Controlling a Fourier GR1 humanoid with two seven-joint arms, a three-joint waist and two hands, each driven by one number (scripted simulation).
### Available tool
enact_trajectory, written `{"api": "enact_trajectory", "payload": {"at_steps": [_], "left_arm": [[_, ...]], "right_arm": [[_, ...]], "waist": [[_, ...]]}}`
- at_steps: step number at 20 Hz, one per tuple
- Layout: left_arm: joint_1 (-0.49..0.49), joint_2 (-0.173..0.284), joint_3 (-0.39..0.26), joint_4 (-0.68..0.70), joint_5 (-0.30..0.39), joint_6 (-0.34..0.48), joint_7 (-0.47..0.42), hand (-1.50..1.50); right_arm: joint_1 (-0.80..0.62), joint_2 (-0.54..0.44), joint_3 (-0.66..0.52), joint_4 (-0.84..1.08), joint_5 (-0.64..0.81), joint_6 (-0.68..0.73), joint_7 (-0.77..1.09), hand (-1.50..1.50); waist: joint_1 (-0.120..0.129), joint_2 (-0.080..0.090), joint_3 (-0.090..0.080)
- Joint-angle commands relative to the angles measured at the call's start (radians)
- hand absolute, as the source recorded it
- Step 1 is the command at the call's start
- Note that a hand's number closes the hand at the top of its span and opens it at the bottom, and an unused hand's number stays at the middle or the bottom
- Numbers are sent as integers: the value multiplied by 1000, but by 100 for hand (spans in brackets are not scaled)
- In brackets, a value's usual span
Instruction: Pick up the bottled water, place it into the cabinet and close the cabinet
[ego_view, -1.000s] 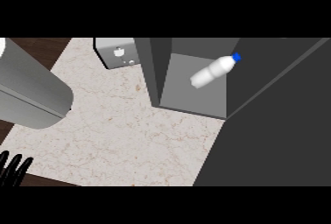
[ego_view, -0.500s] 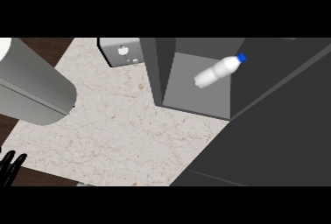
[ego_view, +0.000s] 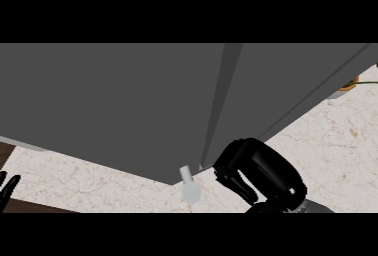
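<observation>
The right hand fills the near foreground at the lower right, its black fingers curled inward and holding nothing, its knuckles against the lower edge of the grey cabinet. Just left of it a pale handle hangs from the cabinet's bottom corner, apart from the fingers. The left hand rests at the lower left edge, fingers up and spread.

The bottled water shows nowhere; the cabinet's door hides whatever is inside, so whether it sits within cannot be told from here. Judging by the door still standing well open, swung out toward the camera, the closing step looks to be in hand but not yet done. The next move probably calls for pressing the door home and drawing the hand clear.

Beyond the hands lies a pale marbled counter, dark wood along its left side. Far right, something orange and green peeks past the cabinet.
</observation>
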Motion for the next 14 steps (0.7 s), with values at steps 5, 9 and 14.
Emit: {"api": "enact_trajectory", "payload": {"at_steps": [5, 9, 14], "left_arm": [[31, 9, 36, 15, 29, -68, -20, -150], [20, 14, 50, 13, 43, -88, 0, -150], [55, -22, 29, -26, -8, -59, -12, -150]], "right_arm": [[-433, 76, -201, 453, 75, -155, 7, 150], [-591, 77, -244, 658, 84, -163, -31, 150], [-631, 77, -279, 752, 95, -148, -87, 150]], "waist": [[-36, -9, 6], [-46, -5, 6], [-52, -12, 7]]}}
